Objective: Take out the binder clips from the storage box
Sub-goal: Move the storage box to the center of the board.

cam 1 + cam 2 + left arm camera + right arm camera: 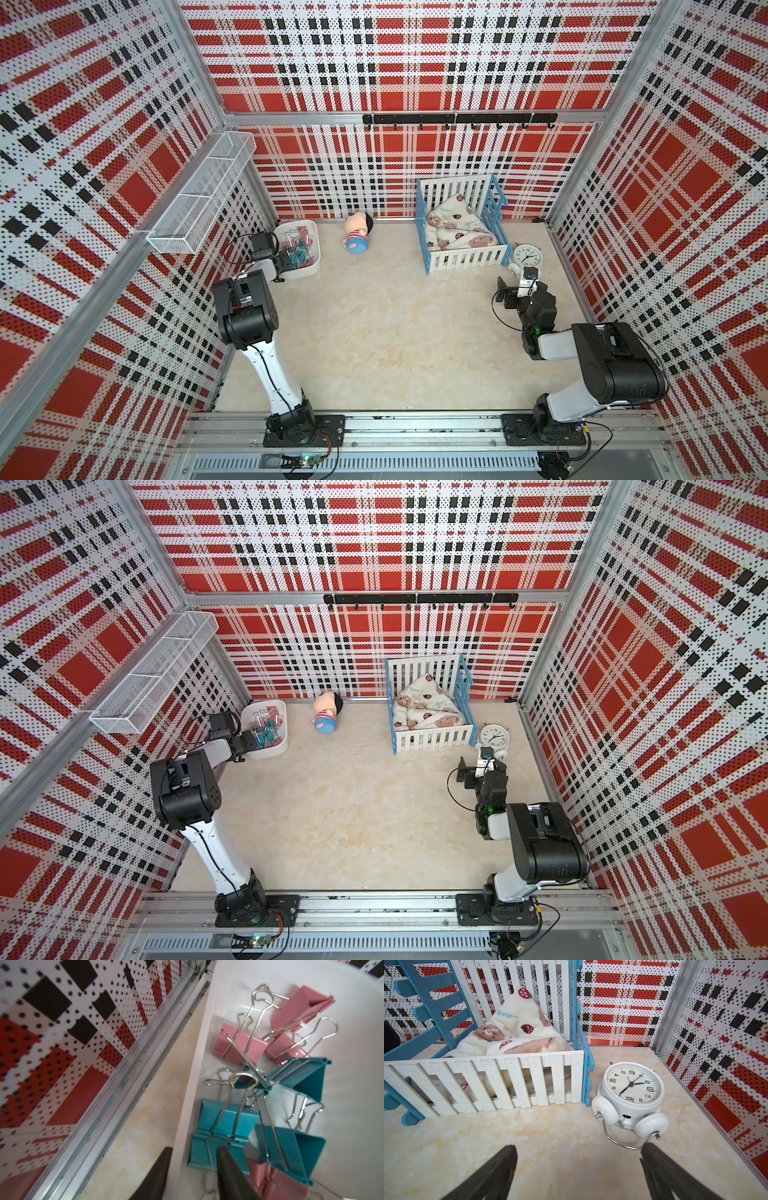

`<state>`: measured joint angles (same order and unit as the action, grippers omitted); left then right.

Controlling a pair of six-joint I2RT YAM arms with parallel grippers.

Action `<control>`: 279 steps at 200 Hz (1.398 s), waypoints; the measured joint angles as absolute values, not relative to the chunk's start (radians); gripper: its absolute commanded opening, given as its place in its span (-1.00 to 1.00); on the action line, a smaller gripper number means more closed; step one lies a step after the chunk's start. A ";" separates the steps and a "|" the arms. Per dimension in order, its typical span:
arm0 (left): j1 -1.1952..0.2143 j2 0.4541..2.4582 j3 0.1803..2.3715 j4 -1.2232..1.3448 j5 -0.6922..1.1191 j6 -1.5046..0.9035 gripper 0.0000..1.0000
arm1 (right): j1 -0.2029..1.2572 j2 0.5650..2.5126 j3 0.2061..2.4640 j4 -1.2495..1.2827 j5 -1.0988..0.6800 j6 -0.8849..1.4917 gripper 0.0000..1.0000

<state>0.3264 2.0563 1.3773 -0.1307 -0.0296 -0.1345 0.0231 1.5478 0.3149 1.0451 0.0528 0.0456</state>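
My left tool point(194, 1148) stood narrowly parted astride the wall of the shallow white plastic storage box point(187, 1095); whether it gripped, I couldn't tell. The pink and teal wire-handled binder clips point(225, 1124) lay inside. I judged it should shift inward, clearing the wall.

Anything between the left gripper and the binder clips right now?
Yes. The storage box's side wall runs between the fingers of the left gripper: one outside the box, one inside over a teal binder clip.
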 measured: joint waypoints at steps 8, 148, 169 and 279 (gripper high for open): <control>0.314 2.056 1.377 -0.137 -0.047 -0.127 -0.39 | 0.023 1.548 0.315 1.045 0.053 0.046 1.00; 0.201 1.935 1.221 -0.142 -0.138 -0.123 -0.80 | 0.023 1.548 0.315 1.045 0.053 0.046 1.00; 0.199 1.900 1.176 -0.140 -0.138 -0.143 -0.80 | 0.023 1.548 0.315 1.045 0.053 0.046 1.00; 0.112 1.696 0.949 -0.151 -0.137 -0.241 -0.84 | 0.023 1.548 0.315 1.045 0.053 0.046 1.00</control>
<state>0.1116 1.6958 0.9493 -0.1513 -0.1371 -0.2413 0.0231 1.5478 0.3149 1.0451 0.0528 0.0456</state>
